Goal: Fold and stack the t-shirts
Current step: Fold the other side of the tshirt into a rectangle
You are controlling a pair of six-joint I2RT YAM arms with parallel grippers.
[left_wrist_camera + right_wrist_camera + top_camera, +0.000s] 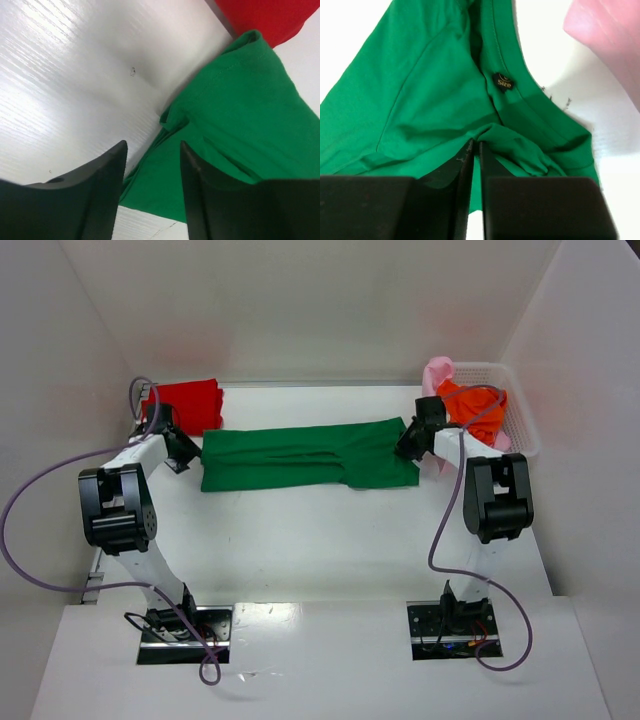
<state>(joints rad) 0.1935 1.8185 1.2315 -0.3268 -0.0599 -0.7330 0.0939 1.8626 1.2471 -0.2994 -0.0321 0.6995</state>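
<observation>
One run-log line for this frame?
green t-shirt: long strip, flat | left end effector: open at its end | right end effector: near-shut on collar-end fold | red t-shirt: folded, back-left

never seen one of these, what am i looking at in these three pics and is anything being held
Two robot arms are bolted to a white table. The overhead picture shows it all; the other two come from cameras on each wrist.

A green t-shirt lies folded into a long strip. A folded red t-shirt sits at the far left. A white basket at the far right holds an orange t-shirt and a pink t-shirt.

The left gripper is open over the green shirt's end, holding nothing. The right gripper is nearly shut at a fold; whether it grips is unclear.
</observation>
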